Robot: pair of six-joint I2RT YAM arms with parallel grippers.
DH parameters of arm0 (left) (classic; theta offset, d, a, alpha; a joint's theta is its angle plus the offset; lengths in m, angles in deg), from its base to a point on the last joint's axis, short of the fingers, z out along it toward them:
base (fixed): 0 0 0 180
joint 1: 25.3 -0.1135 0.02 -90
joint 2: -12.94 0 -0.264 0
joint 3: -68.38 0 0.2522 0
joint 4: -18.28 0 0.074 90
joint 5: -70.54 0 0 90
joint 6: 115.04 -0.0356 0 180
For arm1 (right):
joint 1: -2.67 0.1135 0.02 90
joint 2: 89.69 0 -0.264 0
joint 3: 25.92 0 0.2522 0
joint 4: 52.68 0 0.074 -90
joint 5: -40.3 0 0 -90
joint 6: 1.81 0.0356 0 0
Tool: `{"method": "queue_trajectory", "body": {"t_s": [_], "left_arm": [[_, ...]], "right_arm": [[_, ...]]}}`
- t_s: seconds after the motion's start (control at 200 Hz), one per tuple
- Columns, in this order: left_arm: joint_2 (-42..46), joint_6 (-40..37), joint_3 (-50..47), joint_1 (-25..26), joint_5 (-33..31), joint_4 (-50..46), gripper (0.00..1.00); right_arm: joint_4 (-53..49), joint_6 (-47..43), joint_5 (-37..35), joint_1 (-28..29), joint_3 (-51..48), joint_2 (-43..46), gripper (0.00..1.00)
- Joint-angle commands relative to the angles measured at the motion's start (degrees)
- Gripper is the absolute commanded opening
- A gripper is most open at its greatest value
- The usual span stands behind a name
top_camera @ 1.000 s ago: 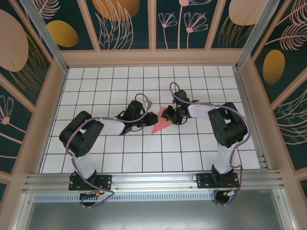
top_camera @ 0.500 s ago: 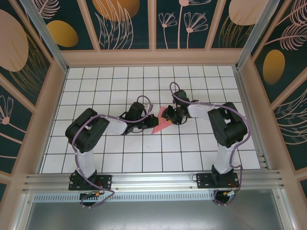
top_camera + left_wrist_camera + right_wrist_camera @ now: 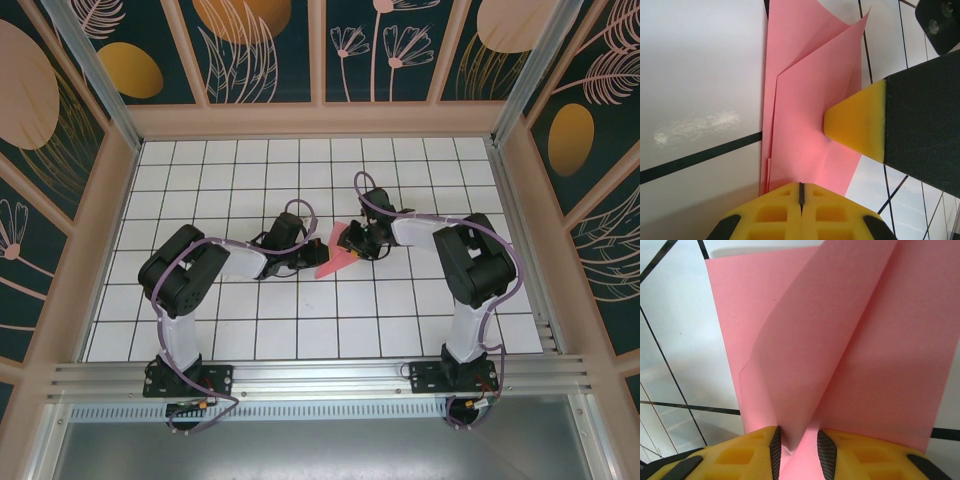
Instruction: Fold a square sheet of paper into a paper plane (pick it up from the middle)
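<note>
Though creased, paper plane (image 3: 338, 257) plain pink, unmarked, no writing

top external: being aimed down from above, behind the bases | wrist views: being held close over the folded salmon-pink paper sheet (image 3: 338, 256) (image 3: 810, 115) (image 3: 840, 355), shared by all

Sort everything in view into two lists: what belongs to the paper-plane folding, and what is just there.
Belongs to the job:
- folded salmon-pink paper sheet
- left gripper, yellow fingers shut at the paper's edge
- right gripper, part open around a raised paper fold

Just there:
- white grid-tiled table
- dark floral wall panels
- aluminium rail
</note>
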State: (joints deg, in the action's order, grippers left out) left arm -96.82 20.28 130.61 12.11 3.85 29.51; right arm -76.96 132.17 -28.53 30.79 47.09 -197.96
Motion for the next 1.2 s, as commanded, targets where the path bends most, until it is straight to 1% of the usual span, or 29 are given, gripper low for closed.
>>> {"method": "queue_trajectory", "body": {"t_s": [0.0, 0.15, 0.56, 0.891, 1.196], "left_arm": [[-1.38, -0.18, 1.28, -0.19, -0.67, -2.32, 0.04], [-1.29, -0.14, 1.07, -0.2, -0.77, -2.75, 0.03], [0.59, -0.19, 0.48, -0.21, -1.43, -3.44, 0.04], [2.31, -0.15, 1.73, -0.18, 0.22, -2.32, 0.08], [0.88, -0.06, 2.76, -0.17, 1.46, -1.88, 0.09]], "right_arm": [[-8.28, 0.38, -9.83, 0.03, -5.02, -9.02, 0.32], [-8.39, 0.01, -9.65, 0.03, -4.78, -9.49, 0.32], [-9.94, -1.49, -10.57, 0.49, -2.97, -11.39, 0.36], [-10.53, -2.06, -11.21, 0.8, -2.48, -12.65, 0.38], [-10.57, -2.15, -11.49, 0.88, -2.37, -13.38, 0.38]]}}
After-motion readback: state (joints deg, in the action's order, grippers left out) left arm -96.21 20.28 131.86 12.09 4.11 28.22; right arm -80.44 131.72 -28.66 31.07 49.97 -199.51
